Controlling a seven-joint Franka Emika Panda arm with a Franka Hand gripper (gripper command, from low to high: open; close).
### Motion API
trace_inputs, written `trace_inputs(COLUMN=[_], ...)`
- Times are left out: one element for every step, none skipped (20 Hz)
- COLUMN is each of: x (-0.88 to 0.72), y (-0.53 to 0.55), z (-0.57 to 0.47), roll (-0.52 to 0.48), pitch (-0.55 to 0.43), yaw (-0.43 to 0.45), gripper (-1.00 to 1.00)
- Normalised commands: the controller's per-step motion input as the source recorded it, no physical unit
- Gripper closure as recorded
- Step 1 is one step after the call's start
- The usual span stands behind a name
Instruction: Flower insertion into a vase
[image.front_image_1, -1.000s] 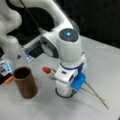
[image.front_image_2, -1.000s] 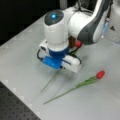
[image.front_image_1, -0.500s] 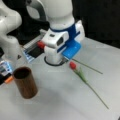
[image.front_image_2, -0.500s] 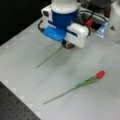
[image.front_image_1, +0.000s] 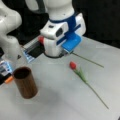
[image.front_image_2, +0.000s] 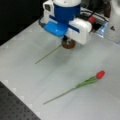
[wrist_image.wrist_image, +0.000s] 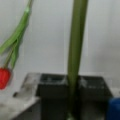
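Observation:
My gripper (image.front_image_1: 64, 52) (image.front_image_2: 67, 43) is shut on the green stem (wrist_image.wrist_image: 75, 47) of one flower, held above the table. In both front views its stem (image.front_image_1: 88, 60) (image.front_image_2: 47, 54) sticks out from the hand, with its red head (image.front_image_1: 40, 39) (image.front_image_2: 92, 19) on the opposite side. In the wrist view the stem runs up between the dark fingers (wrist_image.wrist_image: 51, 87). A second flower, a red tulip (image.front_image_1: 73, 65) (image.front_image_2: 100, 74) (wrist_image.wrist_image: 3, 77), lies flat on the table. The vase (image.front_image_1: 25, 86), a brown wood-grain cylinder, stands upright at a front view's lower left, well apart from the gripper.
The table (image.front_image_1: 60, 100) is pale grey. My arm's white base (image.front_image_1: 10, 37) stands at a front view's left, with black and blue equipment (image.front_image_1: 31, 53) (image.front_image_2: 101, 26) behind the gripper. A dark perforated board (image.front_image_2: 15, 110) borders the table's edge.
The gripper has risen from the table with the flower's stem in its grasp and moved toward the top of both front views. The other tulip has not moved.

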Motion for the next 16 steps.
trace_inputs(x=[0.07,0.08,0.08,0.08,0.09,0.1,0.1,0.11,0.11,0.11,0.1,0.1,0.1,0.1,0.1,0.11], y=[0.05,0.05,0.04,0.04,0.03,0.01,0.0,-0.02,-0.04,-0.06,-0.09,-0.09,-0.11,-0.12,-0.13,-0.15], z=[0.38,0.4,0.41,0.41,0.4,0.37,0.34,0.3,0.26,0.23,0.23,0.22,0.19,0.17,0.14,0.09], roll=[-0.248,-0.255,-0.25,-0.243,-0.232,-0.217,-0.202,-0.185,-0.179,-0.173,-0.178,-0.177,-0.171,-0.167,-0.157,-0.148], pitch=[0.147,0.166,0.178,0.19,0.194,0.197,0.2,0.2,0.206,0.211,0.22,0.221,0.212,0.206,0.194,0.178], yaw=[0.111,0.124,0.121,0.121,0.119,0.119,0.115,0.11,0.101,0.095,0.094,0.093,0.102,0.104,0.11,0.116], gripper=[1.0,1.0,1.0,1.0,1.0,1.0,1.0,1.0,1.0,1.0,1.0,1.0,1.0,1.0,1.0,1.0])
